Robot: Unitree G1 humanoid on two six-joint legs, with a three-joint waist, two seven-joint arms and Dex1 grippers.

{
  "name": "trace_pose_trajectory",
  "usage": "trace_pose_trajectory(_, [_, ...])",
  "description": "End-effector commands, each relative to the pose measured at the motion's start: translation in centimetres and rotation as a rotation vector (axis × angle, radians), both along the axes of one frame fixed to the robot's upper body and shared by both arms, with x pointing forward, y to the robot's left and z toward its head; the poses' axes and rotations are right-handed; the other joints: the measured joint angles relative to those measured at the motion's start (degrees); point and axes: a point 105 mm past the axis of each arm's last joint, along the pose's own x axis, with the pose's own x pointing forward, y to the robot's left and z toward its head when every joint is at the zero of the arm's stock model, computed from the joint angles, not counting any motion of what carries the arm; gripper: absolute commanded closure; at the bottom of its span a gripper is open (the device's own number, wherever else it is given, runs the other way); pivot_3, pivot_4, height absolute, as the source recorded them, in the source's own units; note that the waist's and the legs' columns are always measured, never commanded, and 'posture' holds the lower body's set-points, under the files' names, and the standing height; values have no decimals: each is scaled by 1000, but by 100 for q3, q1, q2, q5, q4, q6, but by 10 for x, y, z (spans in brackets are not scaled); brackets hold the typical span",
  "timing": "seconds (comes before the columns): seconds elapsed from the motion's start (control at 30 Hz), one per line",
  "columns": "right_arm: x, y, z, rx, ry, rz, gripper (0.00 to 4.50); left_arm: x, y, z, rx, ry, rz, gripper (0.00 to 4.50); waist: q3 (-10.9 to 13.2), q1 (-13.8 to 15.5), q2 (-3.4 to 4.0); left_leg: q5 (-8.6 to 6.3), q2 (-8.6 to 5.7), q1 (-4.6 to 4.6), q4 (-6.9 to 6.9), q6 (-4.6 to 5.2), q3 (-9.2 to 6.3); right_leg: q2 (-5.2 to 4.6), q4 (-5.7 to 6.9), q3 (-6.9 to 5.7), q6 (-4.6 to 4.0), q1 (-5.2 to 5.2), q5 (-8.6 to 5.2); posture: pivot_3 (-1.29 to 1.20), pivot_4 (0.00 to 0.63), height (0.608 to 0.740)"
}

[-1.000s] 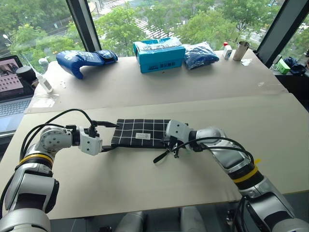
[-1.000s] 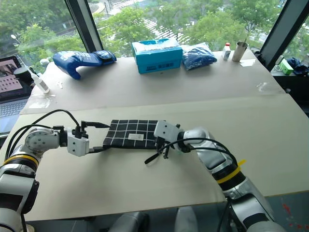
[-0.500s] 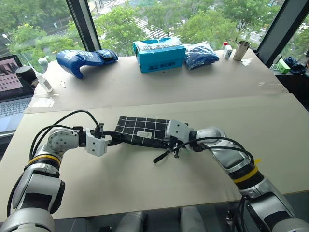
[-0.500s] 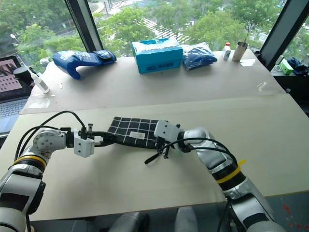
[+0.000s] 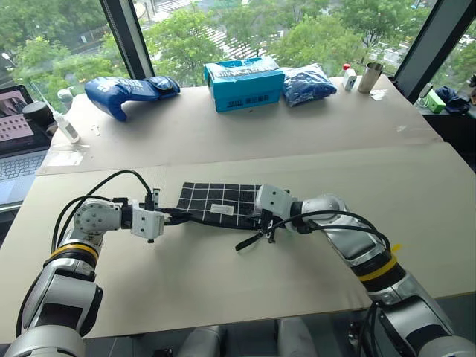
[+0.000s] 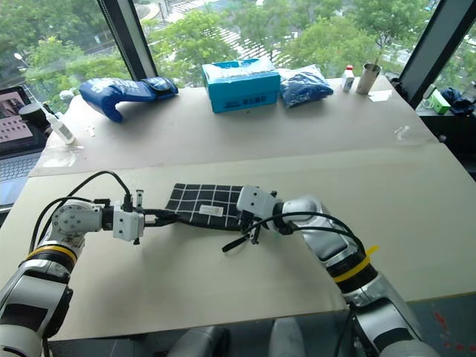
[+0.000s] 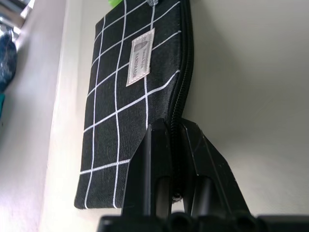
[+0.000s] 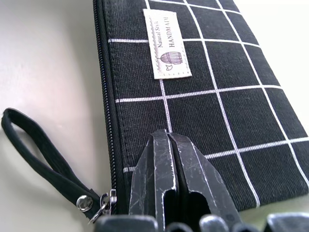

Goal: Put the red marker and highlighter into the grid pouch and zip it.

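Pale beige, matte and smooth, the bench (image 5: 223, 282) is seen spreading from the near edge to the tall windows, with a seam running across its middle. On its near half the flat rectangular black fabric grid pouch (image 5: 223, 202) with white grid lines is laid flat, a small white label stitched to its face. The left gripper (image 5: 175, 217) is closed on the pouch's zipper edge at the left end, its two black fingers (image 7: 157, 164) pressed together over the teeth. The right gripper (image 5: 262, 220) is shut on the pouch's right end, fingers together on the cloth. A black zipper pull strap (image 8: 43, 154) is looped on the bench beside that end, fastened by a small metal ring. A sliver of light green is glimpsed at the pouch's far end in the left wrist view; what it belongs to cannot be made out.

Farther back, a blue padded glove (image 5: 130, 91), a teal cardboard box (image 5: 245, 83), a crumpled blue bag (image 5: 309, 83) and a metal cup (image 5: 370, 76) are lined along the window side. A laptop (image 5: 18, 126) is cut off at the left edge. Green trees are seen through the glass.
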Motion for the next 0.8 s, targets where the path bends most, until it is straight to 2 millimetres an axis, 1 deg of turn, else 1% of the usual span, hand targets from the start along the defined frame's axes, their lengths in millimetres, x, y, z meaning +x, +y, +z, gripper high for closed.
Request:
trace_pose_trajectory(0.03, [22,-3,42,227,-9,-112,4205,-2,8,15,-76,7,37,4494,0,-50,0,0,2,-8,1,-1,3,-1,0,2,-4,-14,5,0,150,740])
trace_pose_trajectory(0.13, [37,-15,64,315,-10,-182,3439,-9,14,12,-73,15,55,4500,0,-80,1,2,6,-40,9,-4,6,0,6,3,-12,-47,21,0,150,740])
trace_pose_trajectory(0.17, [38,-18,69,330,-5,-182,3106,-10,16,11,-77,17,63,4500,0,-87,1,2,5,-44,10,-4,6,0,4,2,-12,-51,23,0,150,740])
trace_pose_trajectory(0.23, [46,-26,83,396,3,-219,2257,-13,16,11,-90,20,74,4500,0,-82,1,2,5,-46,7,-3,7,0,-5,1,-13,-54,27,0,150,740])
trace_pose_trajectory(0.3, [54,-37,98,468,13,-261,1755,-14,16,12,-115,31,93,4500,0,-79,1,2,6,-47,7,-4,7,0,-5,-1,-13,-55,28,0,150,740])
trace_pose_trajectory(0.37, [55,-46,113,541,51,-265,863,-14,17,13,-148,49,125,4500,0,-74,1,3,6,-48,7,-4,8,0,-5,-1,-16,-54,30,0,150,740])
trace_pose_trajectory(0.4, [51,-51,121,561,59,-248,647,-12,18,14,-183,77,164,4500,0,-73,1,3,6,-48,8,-4,9,0,-5,0,-17,-54,32,0,150,740])
trace_pose_trajectory(0.5, [36,-58,132,560,53,-191,647,-8,21,19,-266,126,258,4500,0,-64,2,2,8,-49,6,-4,8,0,-6,0,-16,-55,33,0,150,740])
trace_pose_trajectory(0.6, [27,-61,133,548,51,-179,647,-4,20,29,-371,156,344,4500,0,-69,2,2,9,-52,5,-3,8,1,-6,-1,-16,-58,33,0,150,740])
trace_pose_trajectory(0.67, [27,-63,118,475,57,-214,647,-3,15,37,-429,174,388,4500,0,-74,1,2,11,-50,5,-3,14,1,-4,1,-16,-58,33,0,150,740])
trace_pose_trajectory(0.73, [29,-63,106,431,66,-252,647,-4,11,40,-450,192,420,4500,0,-73,2,2,11,-49,6,-3,17,1,-4,1,-16,-56,34,0,150,740])
trace_pose_trajectory(0.8, [31,-53,92,404,84,-274,647,-5,8,42,-467,201,446,4500,0,-77,2,2,13,-48,5,-3,25,1,-3,3,-17,-58,34,0,150,740])
